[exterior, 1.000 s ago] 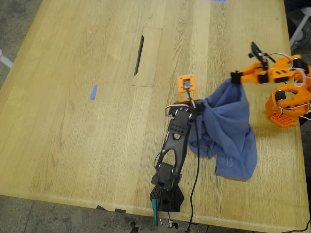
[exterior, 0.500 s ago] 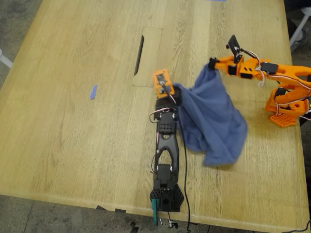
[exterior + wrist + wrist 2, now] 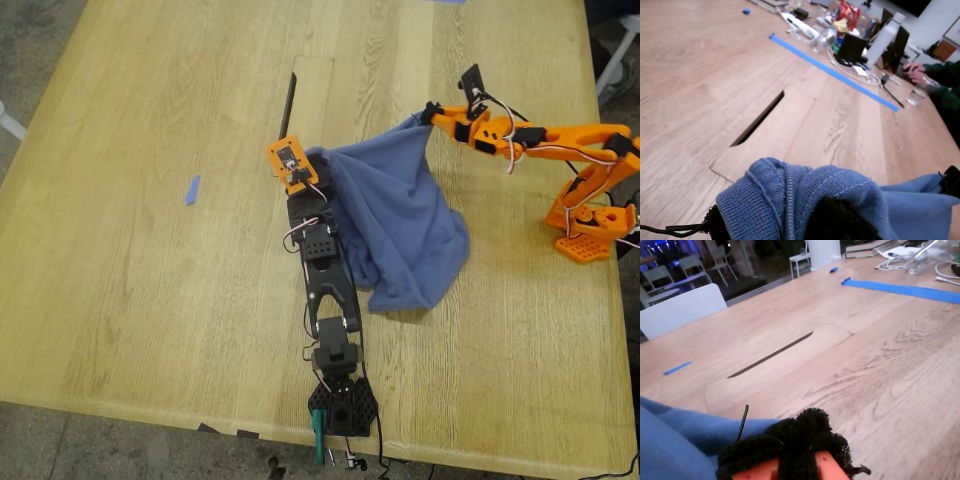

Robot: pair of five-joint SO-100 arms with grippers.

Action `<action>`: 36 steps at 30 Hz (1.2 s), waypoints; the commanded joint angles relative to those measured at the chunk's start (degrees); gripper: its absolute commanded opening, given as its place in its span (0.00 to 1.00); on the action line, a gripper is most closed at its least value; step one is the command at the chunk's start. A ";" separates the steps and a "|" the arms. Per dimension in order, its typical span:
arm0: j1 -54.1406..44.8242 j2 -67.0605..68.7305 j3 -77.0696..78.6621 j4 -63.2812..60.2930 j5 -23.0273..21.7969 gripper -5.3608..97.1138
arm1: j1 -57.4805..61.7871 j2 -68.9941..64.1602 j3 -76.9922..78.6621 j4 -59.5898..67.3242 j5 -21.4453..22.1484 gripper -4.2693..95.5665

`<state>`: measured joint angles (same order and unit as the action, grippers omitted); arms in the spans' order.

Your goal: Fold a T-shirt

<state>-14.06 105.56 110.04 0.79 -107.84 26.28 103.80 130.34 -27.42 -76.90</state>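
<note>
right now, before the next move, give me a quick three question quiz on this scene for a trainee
1. True or false: the slate-blue cotton T-shirt lies flat and folded on the light wooden table.
2. What does my first hand grip? A) the T-shirt B) the small blue tape scrap C) nothing
3. Fill in: in the exterior view, my second hand grips the T-shirt from the view's ____.

Key: 1 false, it hangs bunched between both hands. 2 A. 3 right.
</note>
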 commanded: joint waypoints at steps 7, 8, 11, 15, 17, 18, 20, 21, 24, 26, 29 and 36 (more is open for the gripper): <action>-4.48 -3.87 -6.68 -12.39 0.53 0.05 | 2.55 -9.58 -11.43 -5.54 -0.44 0.04; -4.48 -4.48 -6.77 -13.45 0.62 0.05 | 2.55 -10.46 -11.78 -6.06 -0.53 0.04; -4.75 -6.77 -7.29 -16.35 0.88 0.05 | 2.81 -13.27 -13.10 -7.82 -0.53 0.04; -6.15 -11.43 -11.07 -19.69 1.32 0.05 | 3.78 -17.14 -16.08 -10.55 -0.79 0.04; -7.38 -14.50 -14.77 -20.30 1.41 0.05 | 4.83 -19.42 -18.72 -10.63 -0.79 0.04; -8.00 -16.44 -17.14 -20.92 1.41 0.05 | 5.45 -20.83 -20.48 -10.55 -0.79 0.04; -9.05 -20.57 -22.68 -21.80 1.41 0.05 | 6.68 -23.99 -24.87 -10.55 -0.53 0.04; -9.49 -22.76 -25.84 -21.97 1.41 0.05 | 7.21 -25.75 -27.33 -10.37 -0.53 0.04; -10.37 -28.56 -35.24 -22.06 1.32 0.05 | 8.53 -30.85 -36.12 -9.05 -0.44 0.04; -10.55 -30.15 -38.76 -20.65 1.23 0.05 | 8.79 -33.13 -41.13 -6.77 -0.35 0.04; -9.93 -28.04 -38.23 -15.56 1.23 0.05 | 8.53 -33.84 -45.26 -2.81 -0.18 0.04; -6.77 -19.25 -36.04 -1.76 1.49 0.05 | 7.73 -30.06 -47.02 5.19 -0.35 0.04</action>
<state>-19.34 71.54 80.33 -4.57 -106.88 32.70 69.35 87.19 -23.73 -77.34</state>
